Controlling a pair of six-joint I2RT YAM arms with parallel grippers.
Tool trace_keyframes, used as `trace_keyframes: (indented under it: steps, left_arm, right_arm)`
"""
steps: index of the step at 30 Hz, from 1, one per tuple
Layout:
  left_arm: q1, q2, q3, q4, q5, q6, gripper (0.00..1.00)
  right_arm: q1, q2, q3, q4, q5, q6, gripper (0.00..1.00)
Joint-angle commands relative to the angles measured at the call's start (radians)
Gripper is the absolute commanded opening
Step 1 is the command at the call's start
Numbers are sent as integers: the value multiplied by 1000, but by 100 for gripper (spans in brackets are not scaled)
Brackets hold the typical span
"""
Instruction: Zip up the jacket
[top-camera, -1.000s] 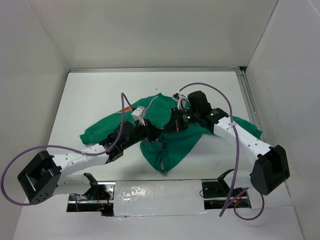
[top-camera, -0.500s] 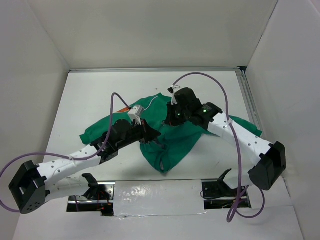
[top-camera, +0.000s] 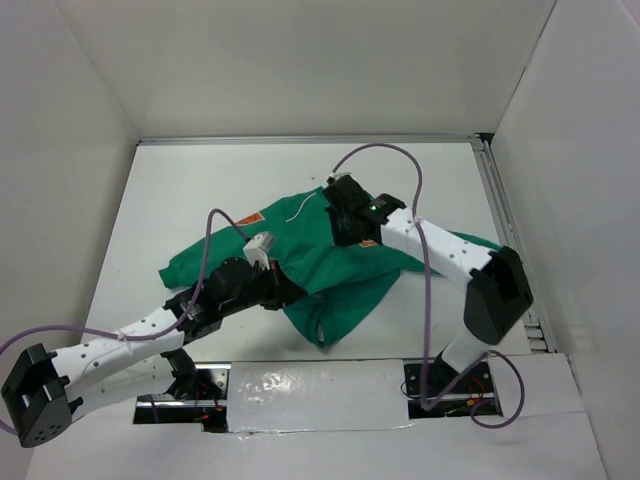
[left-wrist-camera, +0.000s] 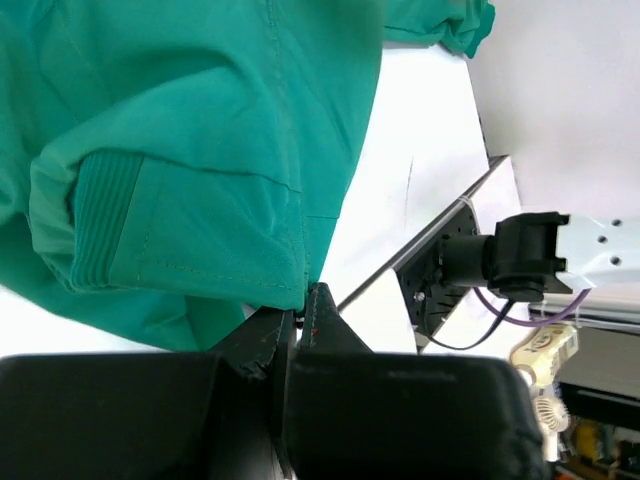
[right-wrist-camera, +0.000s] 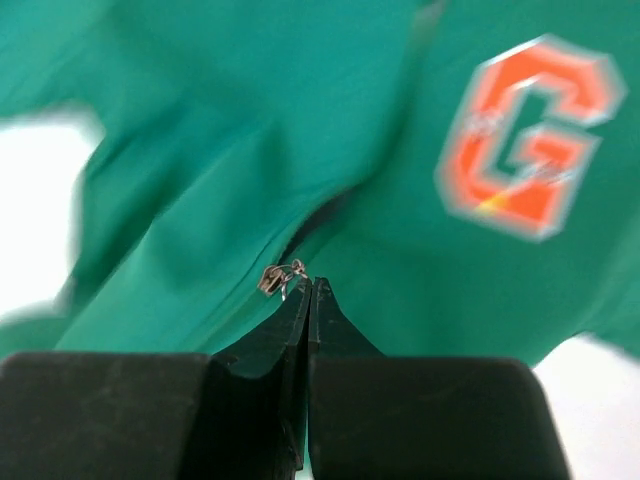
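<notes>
The green jacket (top-camera: 335, 275) lies on the white table, its front towards me. My left gripper (top-camera: 292, 293) is shut on the corner of the ribbed hem (left-wrist-camera: 110, 230) beside the zipper line, seen in the left wrist view (left-wrist-camera: 300, 305). My right gripper (top-camera: 340, 230) sits higher on the chest. In the right wrist view (right-wrist-camera: 308, 287) it is shut on the small metal zipper pull (right-wrist-camera: 275, 277), with the front seam closed below it. The orange "G" patch (right-wrist-camera: 530, 135) lies just to the right of it, blurred.
White walls stand on three sides, and a metal rail (top-camera: 500, 215) runs along the table's right edge. A taped strip (top-camera: 320, 385) and the arm mounts (top-camera: 440, 380) lie at the near edge. Purple cables (top-camera: 425, 260) loop over both arms.
My right gripper has moved up the jacket front towards the collar with the zipper pull. My left gripper has drawn back down and to the left, keeping hold of the hem. The front has flattened.
</notes>
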Motion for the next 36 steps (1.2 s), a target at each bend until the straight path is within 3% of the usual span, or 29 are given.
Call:
trace_keyframes:
  steps: [1, 5, 9, 12, 13, 16, 17, 20, 21, 26, 28, 31, 36]
  left_arm:
    - [-19, -55, -43, -127, 38, -64, 0]
    - [-20, -84, -65, -165, 27, -75, 0]
    - [-17, -84, -82, -167, 13, -78, 0]
    - [-4, -84, -91, -175, 7, -72, 0]
    - [3, -72, -96, -178, 9, -71, 0]
    - [56, -34, -114, -146, 21, -59, 0]
    - [65, -23, -114, -138, 19, -60, 0]
    - [85, -1, -90, -176, 15, -72, 0]
    - [87, -8, -83, -184, 9, -71, 0]
    - [96, -95, -56, -280, -39, -71, 0]
    - [99, -112, -47, -342, -47, -75, 0]
    - [102, -115, -37, -376, -111, -86, 0]
    - [108, -81, -22, -454, -168, -117, 0]
  right_arm:
    - [-136, 122, 123, 28, 300, 28, 0]
    - [-312, 315, 317, 2, 448, 36, 0]
    - [-547, 614, 671, -31, 475, 6, 0]
    - [-653, 808, 1127, -115, 367, 6, 0]
    - [-661, 822, 1148, -70, 327, -4, 0]
    - [-650, 736, 966, 115, 213, -75, 0]
    - [-646, 669, 913, 133, 72, -89, 0]
    - [-630, 519, 703, 156, -96, -106, 0]
    - [-621, 467, 540, 188, -162, -116, 0]
    - [-549, 173, 112, 295, -390, -102, 0]
    - [-537, 105, 15, 341, -549, -85, 12]
    - [-537, 70, -137, 419, -753, -45, 46]
    - [-521, 122, -209, 464, -870, -50, 67]
